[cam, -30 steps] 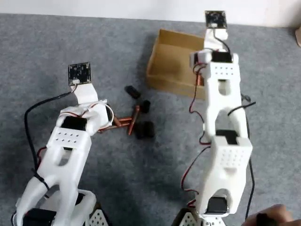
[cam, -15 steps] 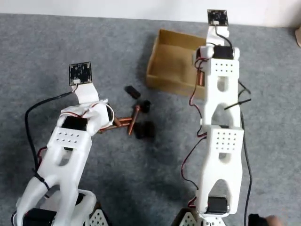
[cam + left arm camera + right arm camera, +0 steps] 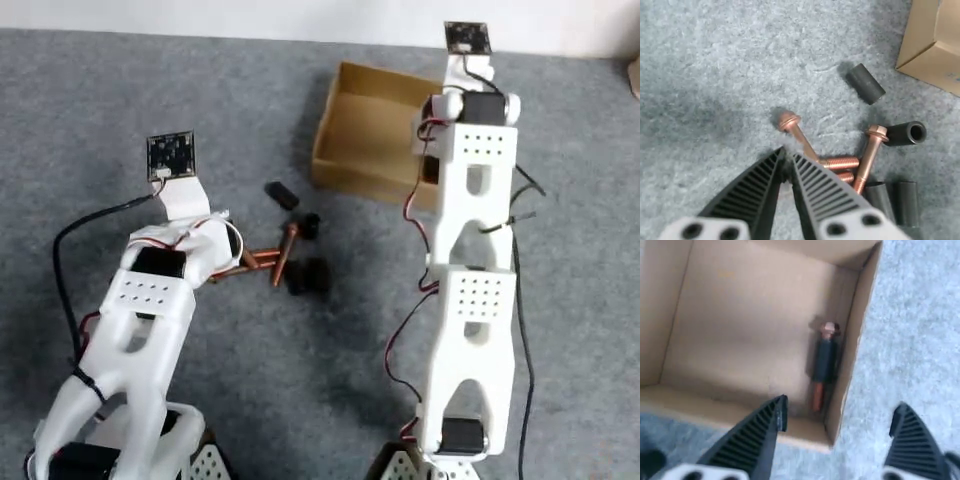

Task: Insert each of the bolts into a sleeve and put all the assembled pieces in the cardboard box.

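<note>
- Reaching slightly farther right than a second ago, the right arm now stretches over the cardboard box; the left arm has kept its place.
- The left tool has its fingers together and grips nothing. Its tips sit just beside the shaft of one copper bolt lying on the grey table.
- Next to that, more bolts lie crossed in a small heap.
- Four black sleeves lie around the heap. One lies apart toward the box, one rests by a bolt's head with its open end showing, and a pair lie side by side.
- The box is open-topped. One assembled piece, a bolt through a black sleeve, lies on its floor along a side wall.
- The right tool hangs above the box's near corner with its fingers wide apart and empty. In the high view the right arm covers the box's right side.
</note>
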You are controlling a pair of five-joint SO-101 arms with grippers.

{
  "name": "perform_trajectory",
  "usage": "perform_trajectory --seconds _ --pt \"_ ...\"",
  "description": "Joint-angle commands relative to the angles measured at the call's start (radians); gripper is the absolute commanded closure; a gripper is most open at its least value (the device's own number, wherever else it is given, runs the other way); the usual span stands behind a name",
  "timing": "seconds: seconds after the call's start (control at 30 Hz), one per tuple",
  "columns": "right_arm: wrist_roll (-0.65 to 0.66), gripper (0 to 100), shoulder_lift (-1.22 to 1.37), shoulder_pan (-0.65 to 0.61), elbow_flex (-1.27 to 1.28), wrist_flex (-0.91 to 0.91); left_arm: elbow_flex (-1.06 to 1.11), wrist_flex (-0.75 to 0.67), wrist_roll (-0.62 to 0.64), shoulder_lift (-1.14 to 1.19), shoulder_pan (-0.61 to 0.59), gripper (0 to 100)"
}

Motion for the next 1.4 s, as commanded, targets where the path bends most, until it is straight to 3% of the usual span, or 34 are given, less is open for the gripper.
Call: perform_trajectory --seconds 0.0,0.27,0.43,0.57,0.73,0.87,1.17,1.27,1.37 --pt "-0.011 70.6 -0.035 -0.056 -0.179 0.076 -0.005 -0.02 0.006 -0.002 0.016 99" --pt "-0.011 70.6 -0.15 -0.171 -0.097 0.076 -0.005 -0.031 0.008 -0.002 0.015 99" --pt "-0.014 70.6 -0.39 -0.269 0.09 0.076 -0.005 -0.031 0.008 -0.002 0.015 99" --pt "-0.051 70.6 -0.659 -0.369 0.364 0.076 -0.005 -0.031 0.008 -0.002 0.015 99" --pt "-0.046 70.6 -1.001 -0.493 0.895 0.042 -0.007 -0.031 0.011 -0.005 -0.012 99" --pt "-0.044 70.6 -1.274 -0.51 1.383 -0.179 -0.008 -0.031 0.012 -0.01 -0.015 99" --pt "0.087 70.6 -1.768 -0.545 2.466 -0.941 -0.008 -0.031 0.012 -0.007 -0.012 99" --pt "0.087 70.6 -1.787 -0.544 2.621 -1.107 -0.008 -0.031 0.012 -0.005 -0.012 99" --pt "0.084 70.6 -1.742 -0.545 2.638 -1.152 -0.008 -0.031 0.012 -0.004 -0.012 99"
